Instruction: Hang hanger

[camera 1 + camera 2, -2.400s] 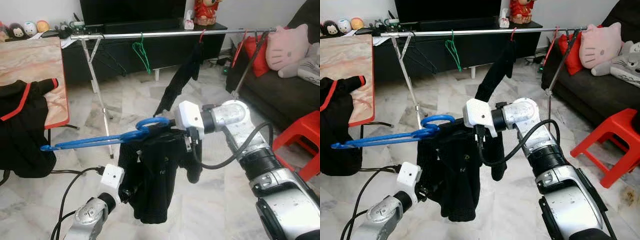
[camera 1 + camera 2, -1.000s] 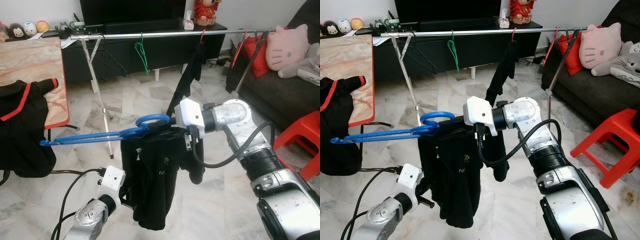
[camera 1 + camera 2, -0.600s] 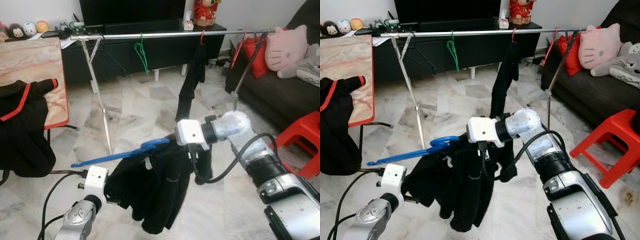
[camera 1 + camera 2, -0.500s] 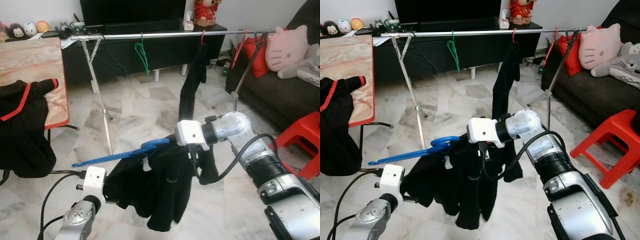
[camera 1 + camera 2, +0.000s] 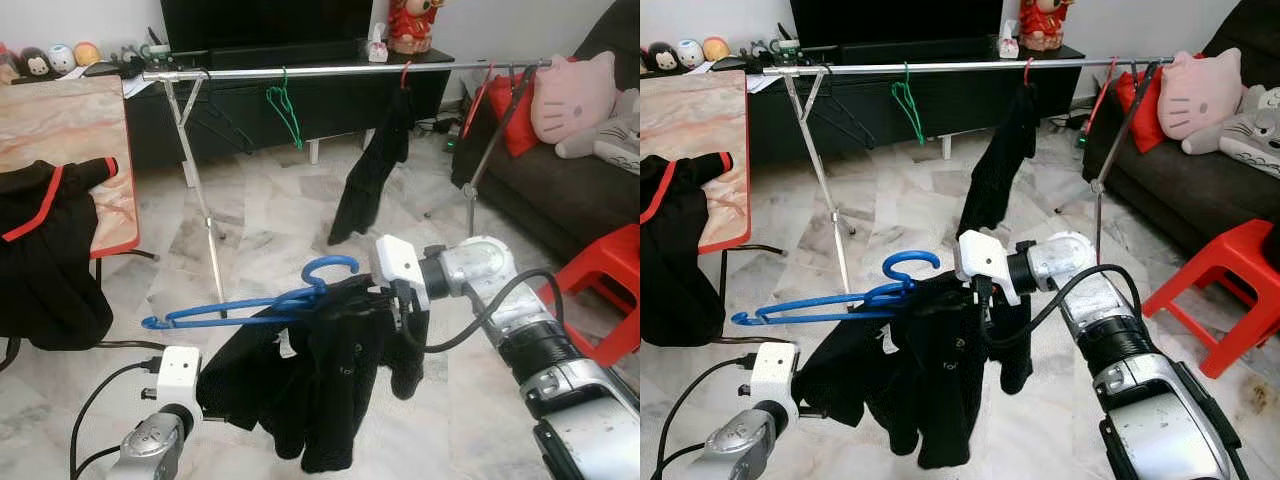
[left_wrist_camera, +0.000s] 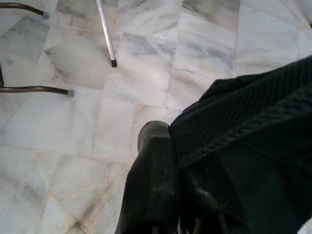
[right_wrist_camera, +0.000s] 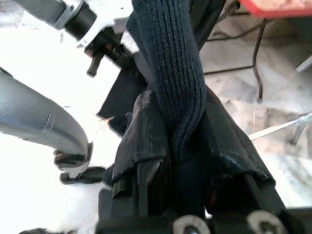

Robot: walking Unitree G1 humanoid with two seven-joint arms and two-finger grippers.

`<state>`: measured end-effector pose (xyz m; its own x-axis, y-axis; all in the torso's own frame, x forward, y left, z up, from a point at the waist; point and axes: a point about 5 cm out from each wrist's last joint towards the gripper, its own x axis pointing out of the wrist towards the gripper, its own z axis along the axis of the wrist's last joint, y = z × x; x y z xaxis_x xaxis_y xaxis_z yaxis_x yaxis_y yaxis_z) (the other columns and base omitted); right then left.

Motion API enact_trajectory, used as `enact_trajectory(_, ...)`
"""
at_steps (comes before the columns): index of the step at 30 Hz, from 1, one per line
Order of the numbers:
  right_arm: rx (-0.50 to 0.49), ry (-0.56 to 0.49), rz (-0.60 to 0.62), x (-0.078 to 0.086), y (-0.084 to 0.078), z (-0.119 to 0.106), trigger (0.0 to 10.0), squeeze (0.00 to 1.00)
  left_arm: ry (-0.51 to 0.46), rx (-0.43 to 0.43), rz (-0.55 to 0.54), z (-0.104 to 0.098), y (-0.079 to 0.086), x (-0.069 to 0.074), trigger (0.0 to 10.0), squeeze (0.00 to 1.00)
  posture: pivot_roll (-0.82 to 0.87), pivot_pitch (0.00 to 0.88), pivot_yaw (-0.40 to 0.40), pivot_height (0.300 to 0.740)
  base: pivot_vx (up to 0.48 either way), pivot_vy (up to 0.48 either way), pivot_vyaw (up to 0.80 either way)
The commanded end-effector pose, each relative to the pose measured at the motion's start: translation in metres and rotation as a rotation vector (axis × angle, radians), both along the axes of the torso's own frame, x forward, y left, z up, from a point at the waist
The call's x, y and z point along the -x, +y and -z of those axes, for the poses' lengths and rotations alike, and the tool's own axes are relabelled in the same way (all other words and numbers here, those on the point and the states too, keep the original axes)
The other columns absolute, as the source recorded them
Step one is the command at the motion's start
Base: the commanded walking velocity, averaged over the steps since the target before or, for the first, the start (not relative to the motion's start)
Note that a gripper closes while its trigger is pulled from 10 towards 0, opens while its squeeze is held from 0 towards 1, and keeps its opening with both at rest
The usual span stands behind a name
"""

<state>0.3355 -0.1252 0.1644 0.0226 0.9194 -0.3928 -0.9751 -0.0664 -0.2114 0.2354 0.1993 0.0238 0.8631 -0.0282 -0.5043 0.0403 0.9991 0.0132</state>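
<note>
Near the middle of the scene, above the marble floor [image 5: 270,215], the right gripper [image 7: 178,146] is pinching a fold of a black knitted garment [image 5: 330,370] — its 2 black fingers [image 7: 141,141] are pressing closed on the ribbed cloth from either side. That garment is draping over a blue hanger [image 5: 245,305], which is lying nearly level, its hook [image 5: 330,268] curling upward just left of the right gripper and its long end pointing left. Low on the left, the left gripper [image 6: 163,161] is gripping the garment's lower left part; 1 dark finger [image 6: 151,170] is pressing against the cloth, and its fingers are looking closed on it.

Farther off, a silver clothes rail [image 5: 340,69] is spanning the room in front of a dark TV cabinet [image 5: 300,95]. 1 green hanger [image 5: 284,105] and 1 black hanger [image 5: 222,120] are hanging empty on the rail, while another dark garment [image 5: 372,165] is hanging from a red hanger [image 5: 403,72] to their right — well apart from the blue hanger. At the far left, a counter [image 5: 70,140] with a marbled top is carrying a black jacket with red trim [image 5: 45,255]. On the right, a dark sofa [image 5: 570,190] is holding a pink cat-face cushion [image 5: 570,92], with a red stool [image 5: 600,275] standing nearer.
</note>
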Motion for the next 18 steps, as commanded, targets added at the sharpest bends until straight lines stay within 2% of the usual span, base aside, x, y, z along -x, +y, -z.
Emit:
enact_trajectory(1, -0.027, -0.005, 0.04, -0.002, -0.019, -0.009, 0.0, 0.0, 0.057, -0.023, -0.069, 0.008, 0.016, 0.01, 0.0, 0.0, -0.03, 0.0, -0.035, 0.732, 0.0, 0.0, 0.0)
enact_trajectory(3, -0.03, 0.01, 0.031, -0.001, -0.021, -0.009, 0.0, 0.0, 0.06, -0.022, -0.072, 0.008, 0.016, 0.011, 0.0, 0.0, -0.03, 0.0, -0.035, 0.732, 0.0, 0.0, 0.0)
enact_trajectory(5, -0.11, 0.069, -0.03, 0.006, -0.029, -0.012, 0.0, 0.0, 0.066, -0.022, -0.078, 0.009, 0.019, 0.013, 0.0, 0.0, -0.04, 0.0, -0.032, 0.732, 0.0, 0.0, 0.0)
enact_trajectory(7, -0.144, 0.098, -0.035, 0.008, -0.033, -0.013, 0.0, 0.0, 0.067, -0.025, -0.081, 0.009, 0.02, 0.013, 0.0, 0.0, -0.03, 0.0, -0.033, 0.732, 0.0, 0.0, 0.0)
enact_trajectory(10, -0.144, 0.098, -0.035, 0.008, -0.033, -0.013, 0.0, 0.0, 0.067, -0.025, -0.081, 0.009, 0.02, 0.013, 0.0, 0.0, -0.03, 0.0, -0.033, 0.732, 0.0, 0.0, 0.0)
enact_trajectory(12, -0.194, 0.153, -0.035, 0.011, -0.039, -0.014, 0.0, 0.0, 0.068, -0.028, -0.082, 0.009, 0.021, 0.014, 0.0, 0.0, -0.04, 0.0, -0.031, 0.732, 0.0, 0.0, 0.0)
enact_trajectory(13, -0.188, 0.187, -0.038, 0.015, -0.042, -0.012, 0.0, 0.0, 0.07, -0.029, -0.081, 0.009, 0.021, 0.014, 0.0, 0.0, -0.04, 0.0, -0.031, 0.732, 0.0, 0.0, 0.0)
enact_trajectory(14, -0.123, 0.216, -0.053, 0.021, -0.047, -0.005, 0.0, 0.0, 0.072, -0.029, -0.075, 0.009, 0.021, 0.015, 0.0, 0.0, -0.04, 0.0, -0.03, 0.732, 0.0, 0.0, 0.0)
enact_trajectory(15, -0.06, 0.219, -0.069, 0.026, -0.05, 0.001, 0.0, 0.0, 0.074, -0.03, -0.071, 0.009, 0.021, 0.015, 0.0, 0.0, -0.04, 0.0, -0.03, 0.732, 0.0, 0.0, 0.0)
enact_trajectory(16, -0.06, 0.219, -0.069, 0.026, -0.05, 0.001, 0.0, 0.0, 0.074, -0.03, -0.071, 0.009, 0.021, 0.015, 0.0, 0.0, -0.04, 0.0, -0.03, 0.732, 0.0, 0.0, 0.0)
enact_trajectory(18, 0.052, 0.212, -0.076, 0.029, -0.057, 0.011, 0.0, 0.0, 0.075, -0.031, -0.071, 0.009, 0.022, 0.015, 0.0, 0.0, -0.04, 0.0, -0.029, 0.732, 0.0, 0.0, 0.0)
